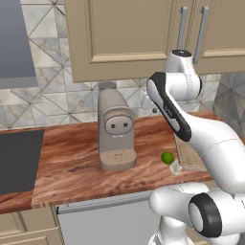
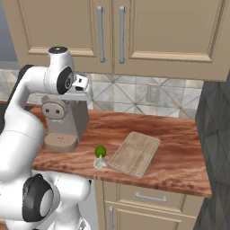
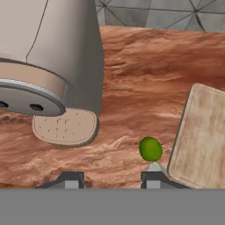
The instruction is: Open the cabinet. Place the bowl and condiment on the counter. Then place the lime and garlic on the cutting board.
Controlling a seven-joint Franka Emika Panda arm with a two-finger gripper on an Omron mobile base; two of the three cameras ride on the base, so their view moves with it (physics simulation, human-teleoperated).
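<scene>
Right base view shows the cabinet with both panelled doors closed, its two grey bar handles side by side at the seam. The first step looks not yet done, so the bowl and condiment are presumably behind those doors. The handles are stiff, fixed bars, likely best taken across the middle of the length; the door should swing on its hinge rather than pull straight out.

On the reddish-brown surface the lime sits just beside the near-left corner of the cutting board, with the garlic touching or nearly touching it on the near side. In the hand view the lime lies just off the board's edge.

The lime is small, round, firm and probably smooth, so it may roll or squirt out of a pinch; a grip across its widest part from above looks safest. The garlic is light, lumpy and papery, and should tolerate a gentle squeeze across its body.

The hand hangs above the surface near the coffee machine, its fingertips set moderately apart with nothing between them.
</scene>
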